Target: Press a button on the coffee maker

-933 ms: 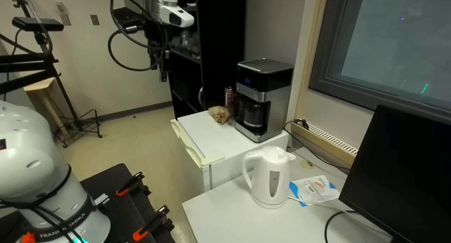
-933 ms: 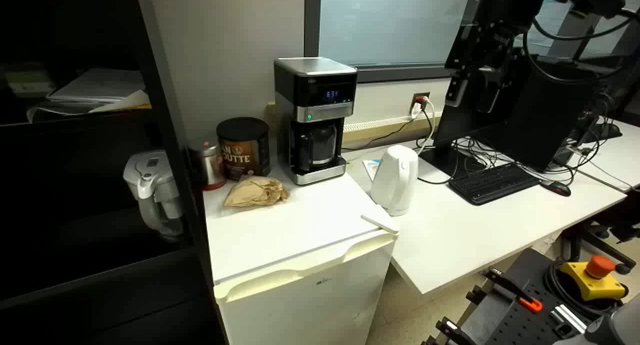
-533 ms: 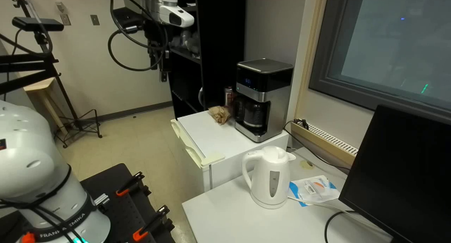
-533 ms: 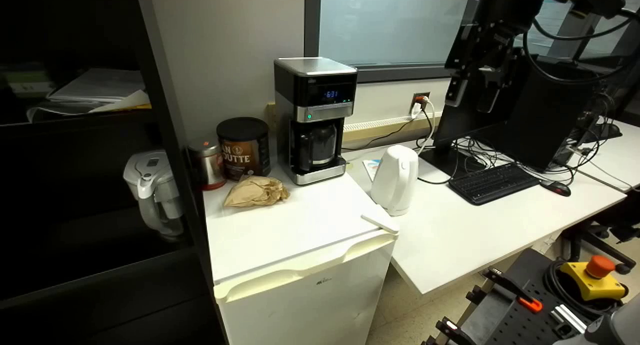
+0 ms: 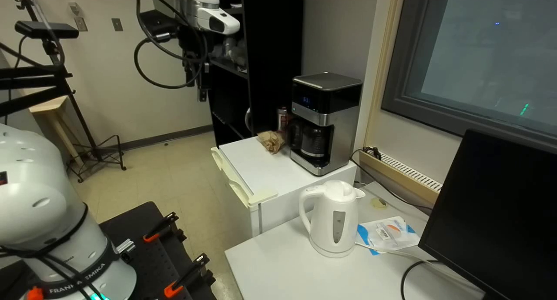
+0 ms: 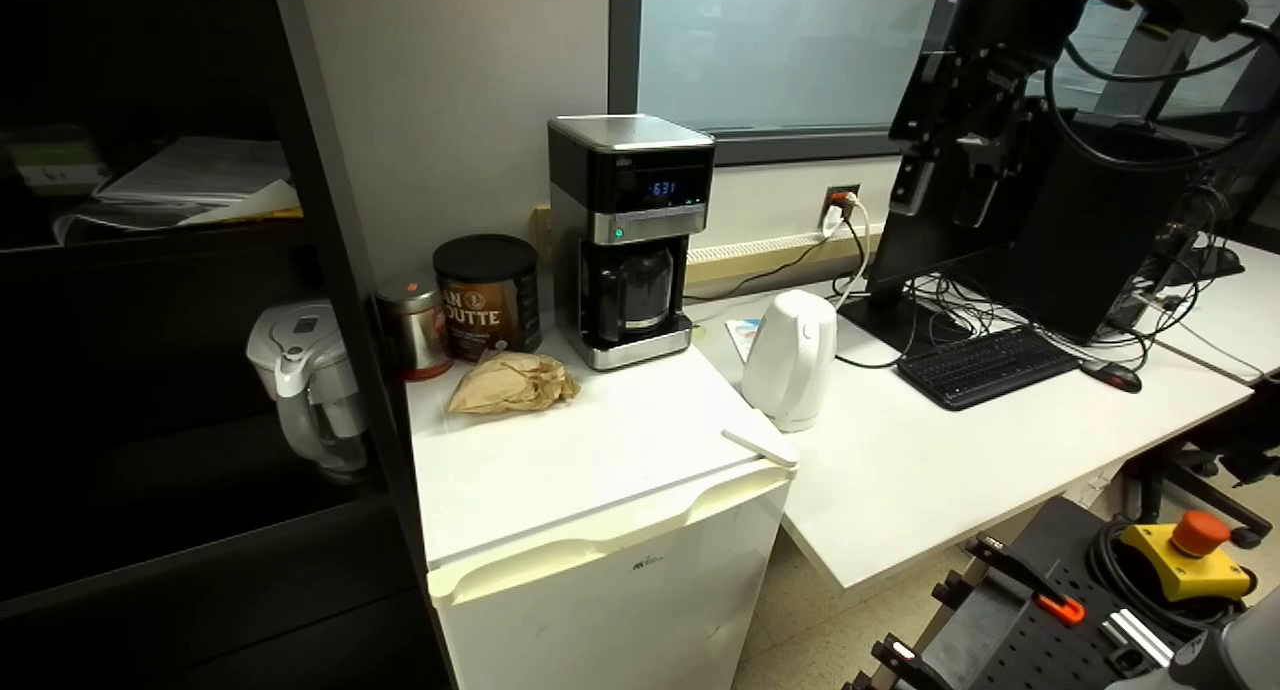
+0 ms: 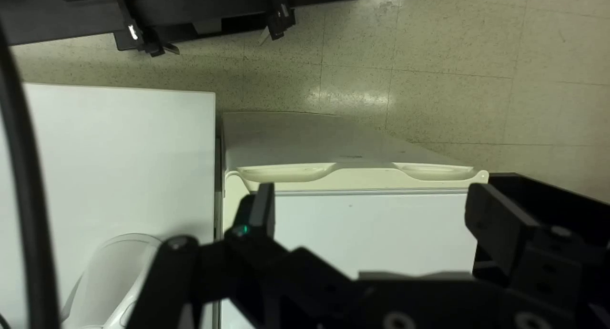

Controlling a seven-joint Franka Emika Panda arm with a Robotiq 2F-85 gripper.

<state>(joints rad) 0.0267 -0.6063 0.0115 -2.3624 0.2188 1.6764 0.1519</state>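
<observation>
Atop a white fridge (image 6: pixel 580 490), in an exterior view: black-and-silver coffee maker (image 6: pixel 635 230), upright, near brown paper bag (image 6: pixel 514 382). In an exterior view: white kettle (image 5: pixel 325 224) on the table (image 5: pixel 278 267). Wrist view: hand (image 7: pixel 371 207) spread wide, holding nothing, white fridge showing in the gap.

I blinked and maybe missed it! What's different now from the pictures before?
Nothing that shows. The gripper stayed open in the same spot; it took hold of nothing and let go of nothing. The coffee maker, kettle and paper bag stayed put too.
</observation>
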